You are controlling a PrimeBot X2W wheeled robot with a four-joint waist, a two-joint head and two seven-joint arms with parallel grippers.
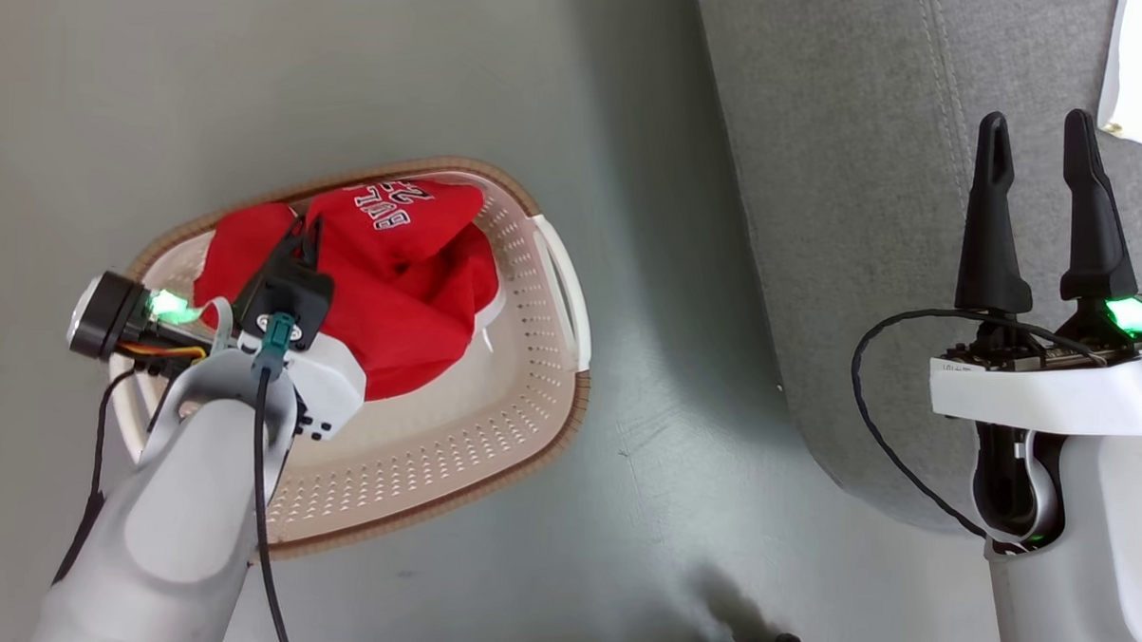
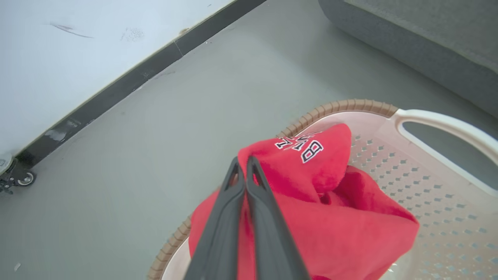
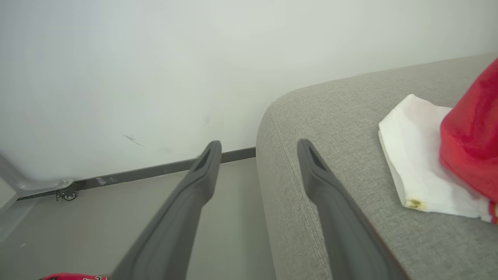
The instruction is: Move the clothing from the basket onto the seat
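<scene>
Left hand [image 1: 305, 234], two long dark fingers on a pale forearm: fingers pressed together, clamped on a raised fold of the red clothing [image 1: 411, 287], a soft fabric with white trim and black-and-white lettering. Red clothing: bunched in one heap inside the cream-white oval perforated plastic basket [image 1: 452, 450] with brown rim and white side handles, its peak drawn up at the fingertips in the left wrist view. Basket: standing on the grey floor [image 1: 256, 82], near the large grey fabric-upholstered seat [image 1: 850, 226] but apart from it. Right hand [image 1: 1036, 119], the same dark fingers: spread apart, holding nothing, poised at the seat's rounded edge. White-and-red garment [image 3: 420, 163]: lying on the seat to the right of the right hand, untouched. White wall [image 3: 155, 58] with dark skirting: behind the seat.
</scene>
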